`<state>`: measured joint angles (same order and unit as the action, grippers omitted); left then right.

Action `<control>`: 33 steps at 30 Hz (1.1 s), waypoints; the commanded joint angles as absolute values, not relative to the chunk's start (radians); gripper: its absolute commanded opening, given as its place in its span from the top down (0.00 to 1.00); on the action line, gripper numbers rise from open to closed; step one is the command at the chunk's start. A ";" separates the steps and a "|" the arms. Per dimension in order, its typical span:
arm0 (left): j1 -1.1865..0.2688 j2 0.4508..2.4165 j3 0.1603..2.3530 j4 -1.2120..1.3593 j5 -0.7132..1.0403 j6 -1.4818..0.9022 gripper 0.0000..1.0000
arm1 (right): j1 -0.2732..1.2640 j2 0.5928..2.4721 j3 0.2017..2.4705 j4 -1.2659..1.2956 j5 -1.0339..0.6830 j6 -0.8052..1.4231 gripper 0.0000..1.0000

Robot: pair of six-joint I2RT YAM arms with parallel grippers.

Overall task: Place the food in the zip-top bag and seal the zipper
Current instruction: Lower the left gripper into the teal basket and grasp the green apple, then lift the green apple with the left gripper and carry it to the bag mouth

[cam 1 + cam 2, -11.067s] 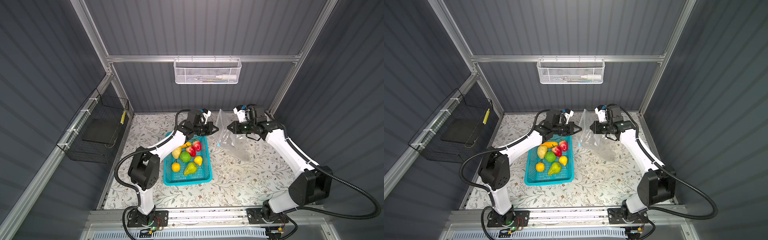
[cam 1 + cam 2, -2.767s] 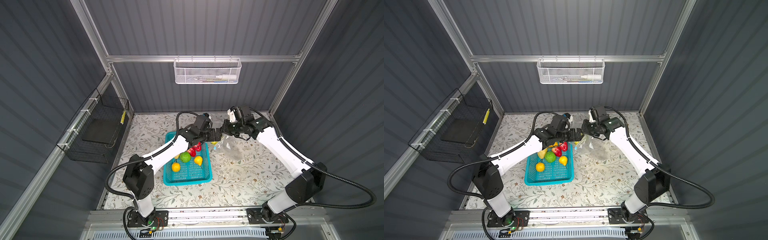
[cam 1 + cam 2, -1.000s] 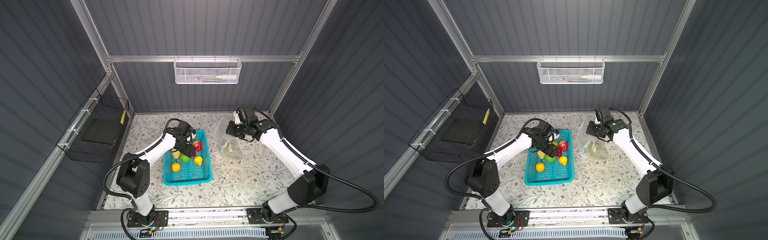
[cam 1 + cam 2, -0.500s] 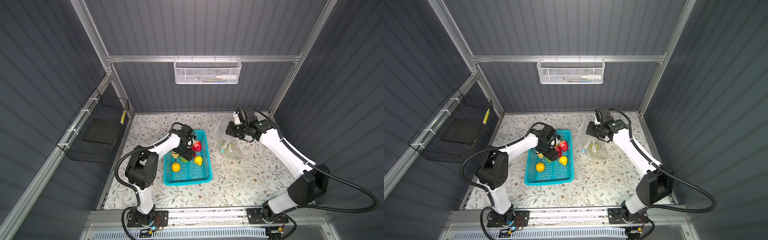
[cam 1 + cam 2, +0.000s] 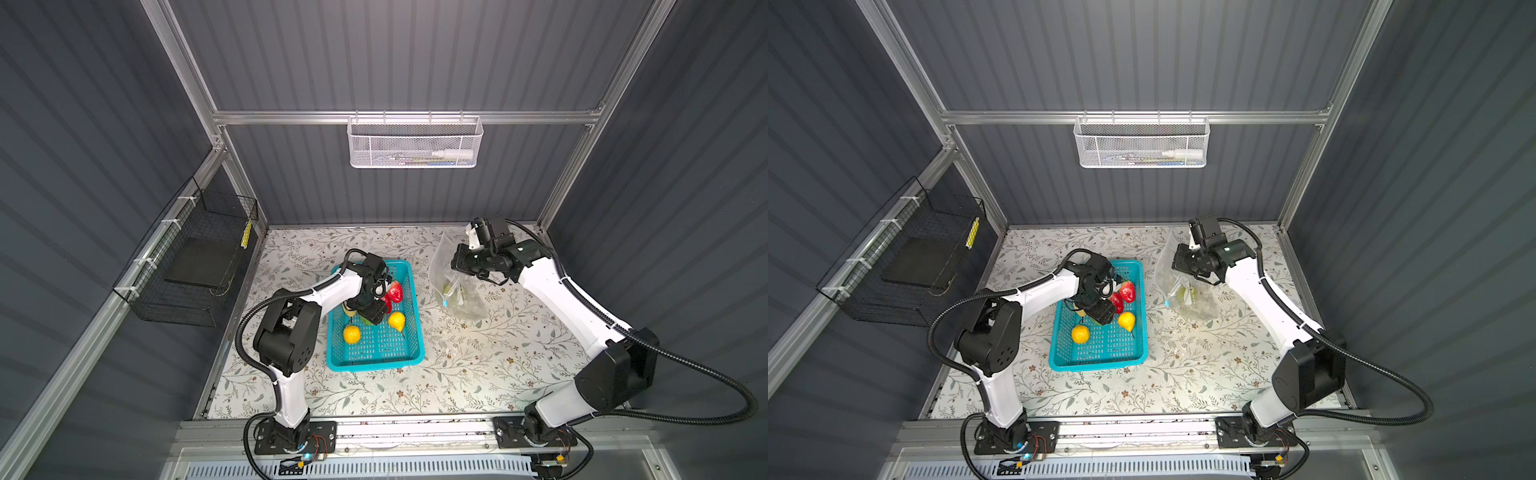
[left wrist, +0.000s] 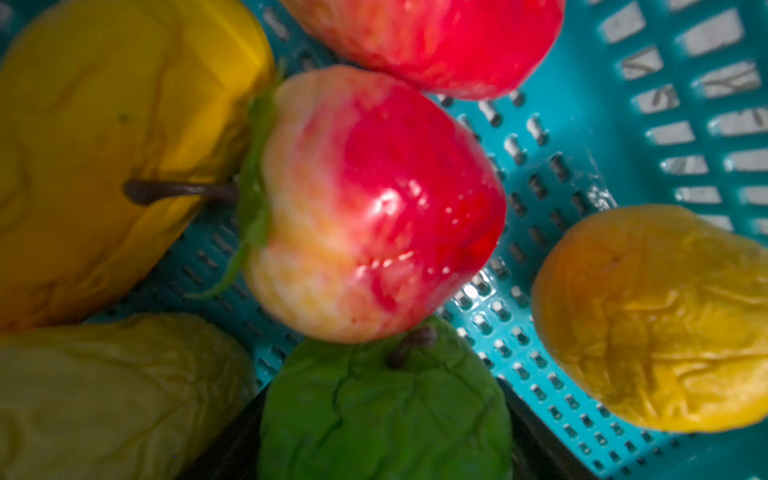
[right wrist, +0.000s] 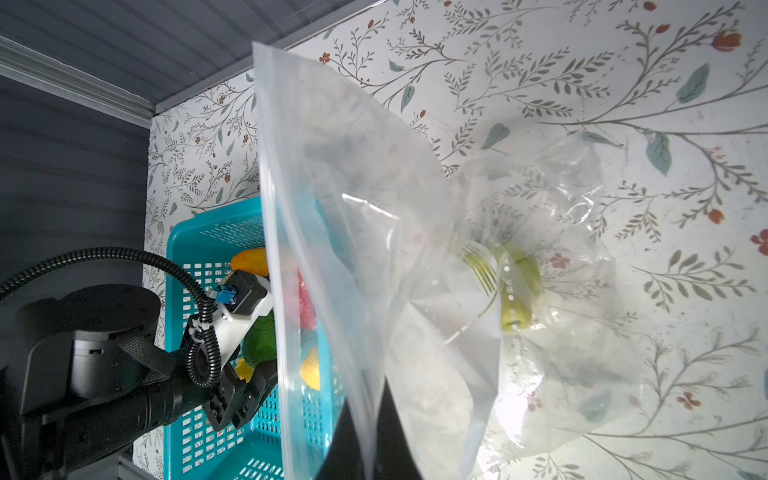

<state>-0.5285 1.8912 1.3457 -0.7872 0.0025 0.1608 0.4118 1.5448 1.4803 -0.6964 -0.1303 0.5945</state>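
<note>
My left gripper (image 5: 371,311) reaches down into the teal basket (image 5: 376,368), its jaws closing on both sides of the green ball (image 6: 382,411). Around the ball lie two red fruits (image 6: 374,208), a yellow-orange citrus (image 5: 352,333), a pale yellow oval (image 5: 397,321) and an orange oblong (image 6: 104,145). Right of the basket, my right gripper (image 5: 459,264) is shut on the upper edge of the clear zip-top bag (image 5: 453,282) and holds it up. A green pear (image 7: 517,291) lies inside the bag. The zipper's blue tab (image 5: 1168,303) hangs at the low end of the mouth.
A black wire basket (image 5: 195,257) hangs on the left wall and a white mesh basket (image 5: 415,141) on the back wall. The floral table (image 5: 478,374) stretches in front of the bag and the teal basket.
My left gripper has moved over the fruit, dropped onto the green ball, and its jaws have opened and are now closing around it. The right gripper and the bag have stayed in place.
</note>
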 commanded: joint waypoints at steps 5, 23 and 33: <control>-0.533 1.887 1.336 -0.782 0.023 0.156 0.42 | 0.407 1.526 1.471 -0.692 -0.132 0.600 1.00; -0.534 1.649 1.536 -0.797 0.200 0.054 0.45 | 0.405 1.519 1.471 -0.682 -0.143 0.601 1.00; -0.537 1.470 1.395 -0.165 0.433 -0.380 0.49 | 0.406 1.525 1.456 -0.647 -0.212 0.625 1.00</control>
